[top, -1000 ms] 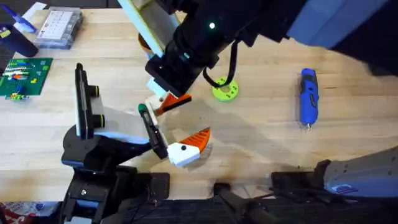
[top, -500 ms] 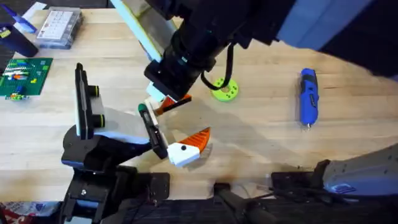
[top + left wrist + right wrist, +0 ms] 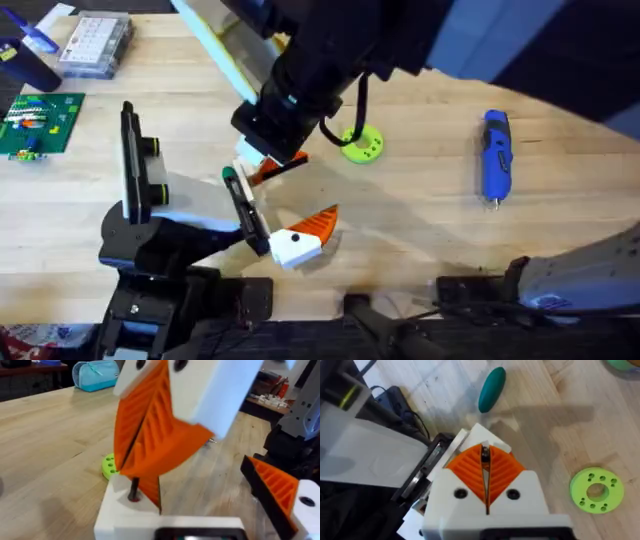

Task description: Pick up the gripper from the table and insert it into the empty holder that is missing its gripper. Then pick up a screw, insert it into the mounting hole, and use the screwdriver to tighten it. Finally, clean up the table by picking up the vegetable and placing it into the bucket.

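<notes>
From overhead, the right arm point(image 3: 420, 40) reaches across the middle of the bench point(image 3: 420, 210), and its right claw point(image 3: 258, 155) hangs over the gripper point(image 3: 274, 168), whose orange wedge shows just under the dark wrist. The left arm point(image 3: 150, 225) sits at the lower left. Beside it a black bar point(image 3: 245, 215) carries the twin orange-and-white piece point(image 3: 303, 238). A lime-green disc point(image 3: 362, 146) lies just right of the right claw, and the screwdriver point(image 3: 495, 155) lies well apart on the right side of the bench, tip toward the arm bases. A green board point(image 3: 38, 122) and a clear parts box point(image 3: 95, 45) lie at the far left. In the left wrist view, the right claw point(image 3: 134, 471) looms close with its orange ribbed pads point(image 3: 150, 435) pressed together. A dark screw point(image 3: 134, 491) runs from their tips down into a hole in the white block of the gripper point(image 3: 117, 517). The twin piece point(image 3: 277, 487) stands to one side and the disc point(image 3: 109, 466) lies behind. Whether the left claw point(image 3: 200, 533) is apart or together cannot be told. In the right wrist view, the right claw point(image 3: 484, 460) is clamped on the screw point(image 3: 484, 451) above the gripper point(image 3: 495, 444). A green vegetable point(image 3: 492, 389) lies on the bench beyond, and the disc point(image 3: 596, 491) is off to the side.
</notes>
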{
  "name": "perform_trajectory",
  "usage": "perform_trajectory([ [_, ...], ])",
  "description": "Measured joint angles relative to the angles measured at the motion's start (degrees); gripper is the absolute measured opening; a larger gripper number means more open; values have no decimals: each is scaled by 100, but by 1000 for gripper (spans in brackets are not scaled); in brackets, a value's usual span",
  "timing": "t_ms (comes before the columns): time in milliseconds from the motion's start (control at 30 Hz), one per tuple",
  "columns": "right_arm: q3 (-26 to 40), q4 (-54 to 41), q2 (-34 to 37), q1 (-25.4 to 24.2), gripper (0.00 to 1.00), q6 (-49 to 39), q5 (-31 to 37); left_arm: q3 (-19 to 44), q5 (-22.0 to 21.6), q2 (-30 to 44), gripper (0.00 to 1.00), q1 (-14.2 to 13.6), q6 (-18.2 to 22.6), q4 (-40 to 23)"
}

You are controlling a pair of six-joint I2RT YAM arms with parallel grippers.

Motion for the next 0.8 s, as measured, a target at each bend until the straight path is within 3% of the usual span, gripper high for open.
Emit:
perform_trajectory([
  [800,-83,-13,94,0,7,0,-47,1,0,1,986,0,-4,0],
])
